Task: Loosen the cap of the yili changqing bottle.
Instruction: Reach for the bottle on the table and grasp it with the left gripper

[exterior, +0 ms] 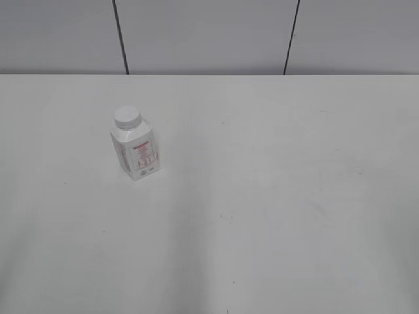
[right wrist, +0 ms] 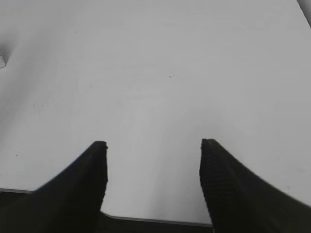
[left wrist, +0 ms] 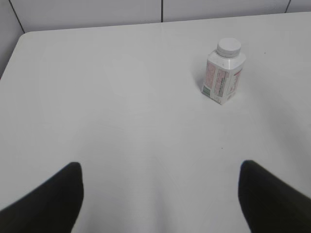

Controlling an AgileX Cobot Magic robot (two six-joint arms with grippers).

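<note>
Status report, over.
Both tools, left and right, open, empty. Small white plastic bottle upright, round white screw cap on. Nothing in the way.

The capped bottle (exterior: 135,147) stands upright on the white table (exterior: 275,196).

Label print on the bottle (exterior: 135,152) too small to read. Only the dark fingertips (left wrist: 43,204) of the left gripper (left wrist: 160,199) in frame – rest cut off below; same for the right gripper (right wrist: 153,184). At the right wrist view's left edge – a cropped white sliver (right wrist: 2,60), not identifiable.
</note>
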